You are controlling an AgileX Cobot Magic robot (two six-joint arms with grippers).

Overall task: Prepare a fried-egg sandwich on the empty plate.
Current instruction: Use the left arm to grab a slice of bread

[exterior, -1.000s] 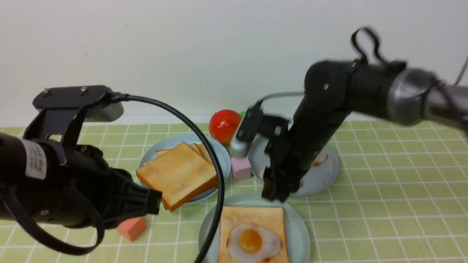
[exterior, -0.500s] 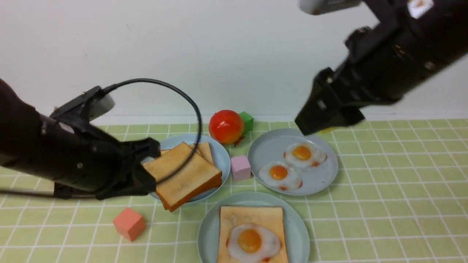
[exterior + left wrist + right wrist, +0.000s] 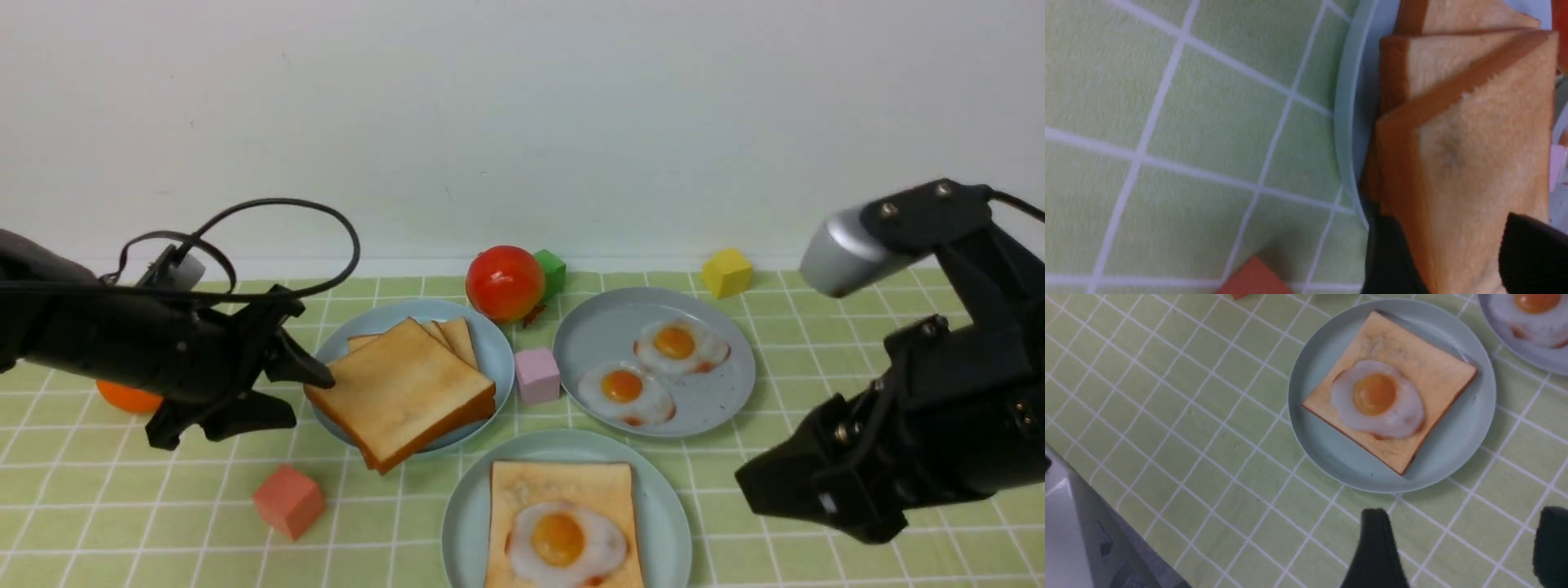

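Flanking the top loose toast (image 3: 404,392), perhaps touching, the spread left hand (image 3: 313,400).

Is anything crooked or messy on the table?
Yes. The top toast slice on the light-blue plate sits crooked on its pile, and its near corner pokes out over the rim. The fried egg lies flat, and nothing looks spilled.
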